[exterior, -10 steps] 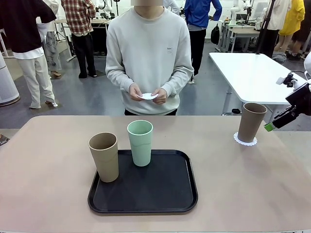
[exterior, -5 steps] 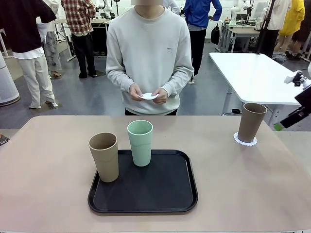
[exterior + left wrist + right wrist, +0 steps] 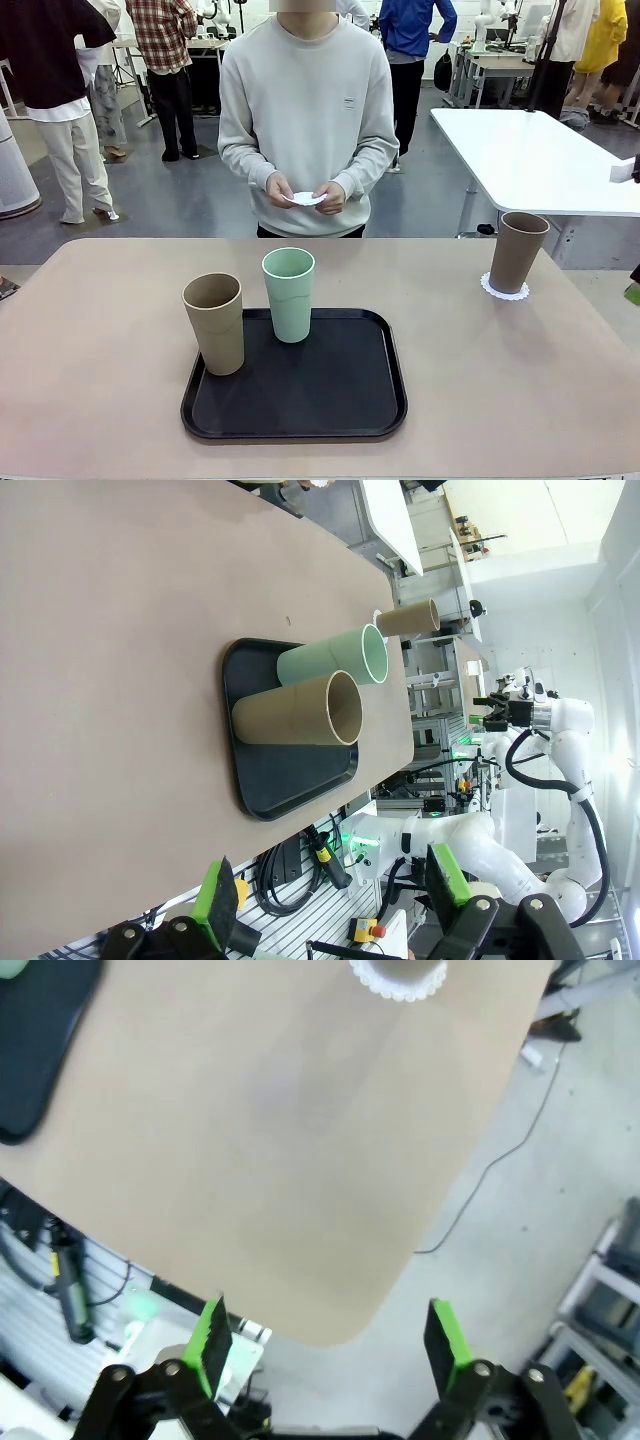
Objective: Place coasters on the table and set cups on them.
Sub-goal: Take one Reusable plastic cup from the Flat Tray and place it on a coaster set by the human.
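At the far right of the beige-pink table (image 3: 110,330), a tan cup (image 3: 519,252) stands upright on a lacy white coaster (image 3: 505,290). Another tan cup (image 3: 214,323) and a mint green cup (image 3: 288,294) stand on the black tray (image 3: 300,405). The person across the table holds a white coaster (image 3: 305,198) in both hands. My left gripper (image 3: 330,895) is open and empty, well back from the tray (image 3: 290,780) and its tan cup (image 3: 297,708) and mint cup (image 3: 335,660). My right gripper (image 3: 327,1345) is open and empty above the table's right corner, with the coaster (image 3: 397,975) ahead of it.
A white table (image 3: 530,155) stands behind on the right. People stand in the background. The floor and a cable lie below the table corner (image 3: 350,1330) in the right wrist view. Bare tabletop lies between the tray and the right-hand cup.
My right gripper has drawn back to the right, away from the tan cup on the coaster, nearly leaving the front view. The cups, the tray and the person have not moved.
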Tool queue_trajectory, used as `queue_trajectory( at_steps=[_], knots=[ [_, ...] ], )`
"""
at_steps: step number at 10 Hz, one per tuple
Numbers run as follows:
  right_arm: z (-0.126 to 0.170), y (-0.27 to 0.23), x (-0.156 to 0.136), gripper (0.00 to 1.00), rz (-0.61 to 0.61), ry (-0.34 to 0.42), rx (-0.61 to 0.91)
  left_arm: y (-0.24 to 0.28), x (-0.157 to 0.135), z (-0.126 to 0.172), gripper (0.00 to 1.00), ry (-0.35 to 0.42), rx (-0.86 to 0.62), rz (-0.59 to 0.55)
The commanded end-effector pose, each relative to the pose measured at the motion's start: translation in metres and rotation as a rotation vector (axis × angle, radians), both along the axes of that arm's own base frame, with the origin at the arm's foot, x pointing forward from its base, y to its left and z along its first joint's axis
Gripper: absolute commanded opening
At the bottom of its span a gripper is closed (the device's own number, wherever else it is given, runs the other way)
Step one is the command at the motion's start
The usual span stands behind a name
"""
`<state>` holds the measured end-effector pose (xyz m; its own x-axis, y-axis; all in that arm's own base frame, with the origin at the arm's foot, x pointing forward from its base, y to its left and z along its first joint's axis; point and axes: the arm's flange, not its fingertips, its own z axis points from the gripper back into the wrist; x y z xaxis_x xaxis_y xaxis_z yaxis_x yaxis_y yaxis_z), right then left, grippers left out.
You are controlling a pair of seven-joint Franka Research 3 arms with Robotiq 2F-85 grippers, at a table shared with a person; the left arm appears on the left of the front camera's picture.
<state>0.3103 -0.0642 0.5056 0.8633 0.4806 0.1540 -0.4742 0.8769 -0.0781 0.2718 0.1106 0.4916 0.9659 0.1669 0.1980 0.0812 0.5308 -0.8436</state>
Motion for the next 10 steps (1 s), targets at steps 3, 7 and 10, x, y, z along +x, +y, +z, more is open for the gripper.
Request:
queue_trajectory(
  at_steps=[3, 7, 10],
  knots=[
    [0.002, 0.000, -0.001, 1.00, 0.009, -0.004, 0.007, 0.000, 0.000, 0.000, 1.00, -0.011, -0.009, -0.010],
    [0.015, -0.119, 0.015, 1.00, 0.072, 0.020, 0.807, 0.000, 0.000, 0.000, 1.00, -0.011, -0.009, -0.010],
    [0.006, -0.196, 0.015, 1.00, 0.048, 0.009, 1.146, 0.000, 0.000, 0.000, 1.00, -0.011, -0.009, -0.010]
  ],
)
